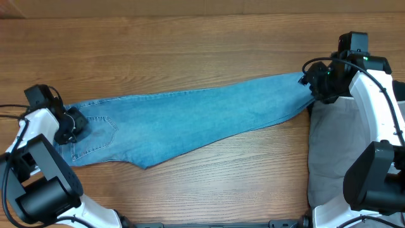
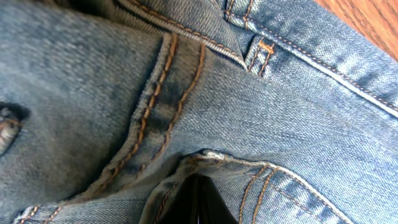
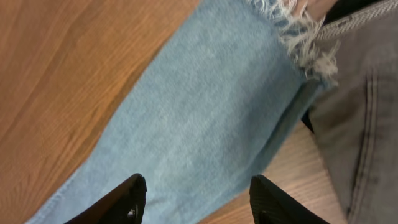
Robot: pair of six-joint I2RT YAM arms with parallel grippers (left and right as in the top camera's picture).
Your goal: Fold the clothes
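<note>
The light blue denim jeans (image 1: 190, 117) lie stretched across the table, waist at the left and frayed ankle hem at the right. My left gripper (image 1: 74, 123) sits at the waist end. In the left wrist view its dark fingers (image 2: 196, 202) are pressed together with the jeans' denim (image 2: 249, 106) bunched around them. My right gripper (image 1: 314, 85) is at the ankle end. In the right wrist view it (image 3: 198, 190) is open well above the jeans leg (image 3: 205, 106), short of the frayed hem (image 3: 305, 37).
Grey trousers (image 1: 332, 152) lie at the right edge, under my right arm, and touch the jeans' hem in the right wrist view (image 3: 360, 93). A sliver of black garment (image 3: 349, 6) shows beyond them. Bare wooden table (image 1: 190, 38) surrounds the jeans.
</note>
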